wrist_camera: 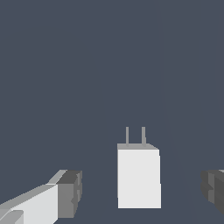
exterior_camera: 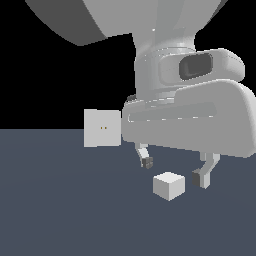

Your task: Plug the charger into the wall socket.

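Observation:
The charger (exterior_camera: 169, 185) is a small white block lying on the dark floor. In the wrist view the charger (wrist_camera: 138, 176) shows two thin grey prongs at one end. My gripper (exterior_camera: 174, 171) hangs open just above the floor, one finger on either side of the block and apart from it. In the wrist view the gripper (wrist_camera: 142, 192) has its dark pads (wrist_camera: 71, 193) wide of the block on both sides. The wall socket (exterior_camera: 102, 128) is a flat upright white panel with two small yellowish dots, further back at the exterior view's left.
The dark grey floor (exterior_camera: 60, 210) stretches around the block. The arm's large white body (exterior_camera: 190, 110) fills the upper part of the exterior view and overlaps the panel's edge.

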Robot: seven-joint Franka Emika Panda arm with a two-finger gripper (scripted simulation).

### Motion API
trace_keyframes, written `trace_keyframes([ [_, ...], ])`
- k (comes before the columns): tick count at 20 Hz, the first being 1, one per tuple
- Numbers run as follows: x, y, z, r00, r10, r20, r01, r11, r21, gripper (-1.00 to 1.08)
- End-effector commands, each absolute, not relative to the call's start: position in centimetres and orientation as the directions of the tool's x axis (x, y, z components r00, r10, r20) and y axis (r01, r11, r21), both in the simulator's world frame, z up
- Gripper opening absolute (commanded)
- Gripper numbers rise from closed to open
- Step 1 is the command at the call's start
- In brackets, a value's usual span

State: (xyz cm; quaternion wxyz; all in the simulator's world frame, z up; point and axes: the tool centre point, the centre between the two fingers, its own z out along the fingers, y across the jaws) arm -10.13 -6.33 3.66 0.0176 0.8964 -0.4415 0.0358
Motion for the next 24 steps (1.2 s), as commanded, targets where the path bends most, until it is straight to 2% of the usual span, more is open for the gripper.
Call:
trace_keyframes([
  [1,-10.2,-6.3,2.5,0.607,-0.791,0.079,-0.794,-0.609,0.0,1.0],
  [8,-10.2,-6.3,1.2,0.606,-0.792,0.079,-0.794,-0.608,0.0,1.0],
  [9,-10.2,-6.3,1.2,0.606,-0.792,0.079,-0.794,-0.608,0.0,-1.0],
  [24,-9.9,-6.2,1.4,0.624,-0.777,0.08,-0.78,-0.626,-0.001,-1.0],
])
